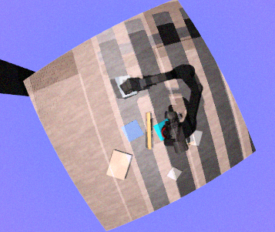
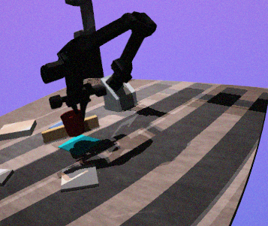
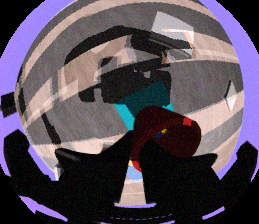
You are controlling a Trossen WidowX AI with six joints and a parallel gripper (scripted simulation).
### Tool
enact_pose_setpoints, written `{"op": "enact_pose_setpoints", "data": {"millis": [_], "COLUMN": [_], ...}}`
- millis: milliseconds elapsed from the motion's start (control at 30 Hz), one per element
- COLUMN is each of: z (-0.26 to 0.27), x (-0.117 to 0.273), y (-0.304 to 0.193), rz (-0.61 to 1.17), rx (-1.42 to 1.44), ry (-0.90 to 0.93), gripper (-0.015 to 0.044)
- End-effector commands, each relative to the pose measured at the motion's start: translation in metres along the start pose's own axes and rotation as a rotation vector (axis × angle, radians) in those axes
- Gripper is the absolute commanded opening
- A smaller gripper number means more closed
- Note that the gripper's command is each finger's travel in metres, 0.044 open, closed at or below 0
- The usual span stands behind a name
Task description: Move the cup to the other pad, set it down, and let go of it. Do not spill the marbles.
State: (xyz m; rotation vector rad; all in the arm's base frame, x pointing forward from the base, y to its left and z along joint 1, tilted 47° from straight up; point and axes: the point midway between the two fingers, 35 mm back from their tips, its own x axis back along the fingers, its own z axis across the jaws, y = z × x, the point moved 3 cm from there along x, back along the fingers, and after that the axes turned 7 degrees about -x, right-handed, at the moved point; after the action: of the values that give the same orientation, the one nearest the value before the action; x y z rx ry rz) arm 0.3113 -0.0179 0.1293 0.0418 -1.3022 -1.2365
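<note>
Marbles (image 3: 161,134) show inside only from the wrist.

The arm (image 1: 196,99) (image 2: 112,31) is black, with chunky, rounded joints.

cup (image 1: 163,132) (image 2: 72,123) (image 3: 166,135): dark red | pad (image 1: 159,129) (image 2: 81,143) (image 3: 125,116): cyan | pad (image 1: 132,130) (image 2: 56,125) (image 3: 134,173): blue (softer) | tabletop (image 1: 63,111) (image 2: 163,179) (image 3: 44,75): striped
</note>
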Motion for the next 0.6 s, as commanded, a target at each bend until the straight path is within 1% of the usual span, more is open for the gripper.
{"op": "enact_pose_setpoints", "data": {"millis": [0,567], "z": [0.001,0.003], "x": [-0.008,-0.032], "y": [0.000,0.000], "rz": [-0.001,-0.003], "rx": [-0.008,-0.008], "ry": [0.007,0.008], "gripper": [0.0000,0.0000]}}
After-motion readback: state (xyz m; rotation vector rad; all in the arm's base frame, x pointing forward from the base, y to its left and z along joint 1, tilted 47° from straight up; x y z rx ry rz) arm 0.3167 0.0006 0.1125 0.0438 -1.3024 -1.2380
